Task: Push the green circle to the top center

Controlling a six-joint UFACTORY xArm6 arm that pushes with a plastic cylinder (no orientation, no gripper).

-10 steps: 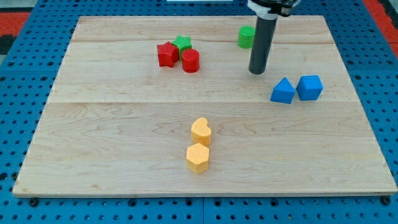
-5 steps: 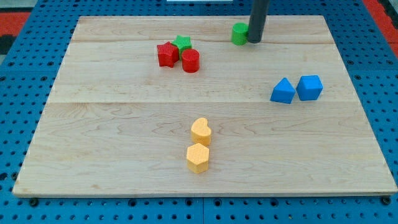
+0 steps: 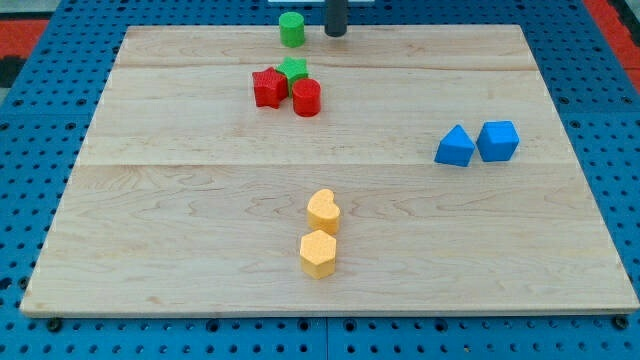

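The green circle sits at the board's top edge, above the green star. My tip, a plain rod holding nothing, stands near the circle's right, apart from it.

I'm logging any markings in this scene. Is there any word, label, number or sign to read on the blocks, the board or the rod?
None: no text shows on the wooden board, the green circle, the other coloured blocks, or the rod above my tip. My tip stands just to the view's right of the green circle.
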